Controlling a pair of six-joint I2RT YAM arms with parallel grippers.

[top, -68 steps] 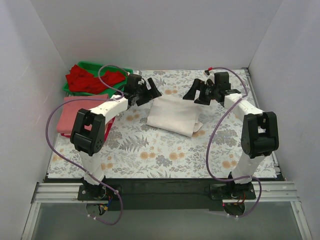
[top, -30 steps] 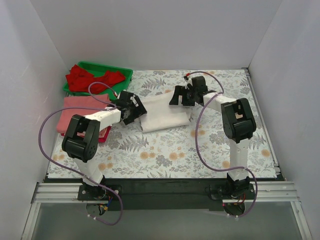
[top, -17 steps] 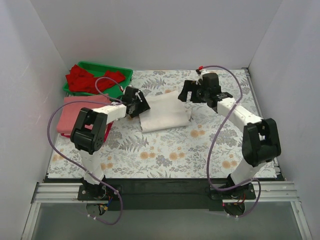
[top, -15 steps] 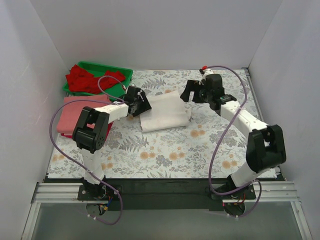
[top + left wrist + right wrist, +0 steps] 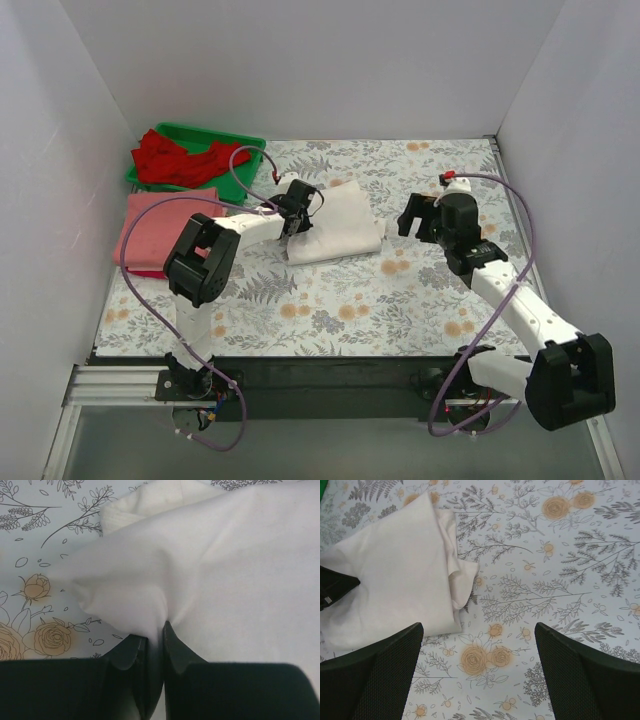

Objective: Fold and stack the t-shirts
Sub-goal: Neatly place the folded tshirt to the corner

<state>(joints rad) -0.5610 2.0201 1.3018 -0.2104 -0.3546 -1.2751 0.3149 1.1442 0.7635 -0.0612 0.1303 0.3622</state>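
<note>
A folded cream-white t-shirt [image 5: 342,226] lies mid-table on the floral cloth. My left gripper [image 5: 298,213] is shut on its left edge; in the left wrist view the two black fingers [image 5: 177,650] pinch a ridge of the cream fabric [image 5: 230,575]. My right gripper [image 5: 413,217] hangs open to the right of the shirt, apart from it, with only the floral cloth between its fingers [image 5: 587,672]. The right wrist view shows the shirt [image 5: 395,580] at upper left. A folded salmon-pink t-shirt [image 5: 158,228] lies at the left. Red t-shirts [image 5: 180,160] are heaped in the tray.
The green tray [image 5: 252,146] stands at the back left corner. White walls close in the table on three sides. Purple cables loop from both arms. Bare floral cloth [image 5: 400,300] lies in front of the cream shirt.
My left gripper has come down and closed on the cream shirt's left edge. My right arm has pulled back from the shirt to the right and nearer the front, still open.
</note>
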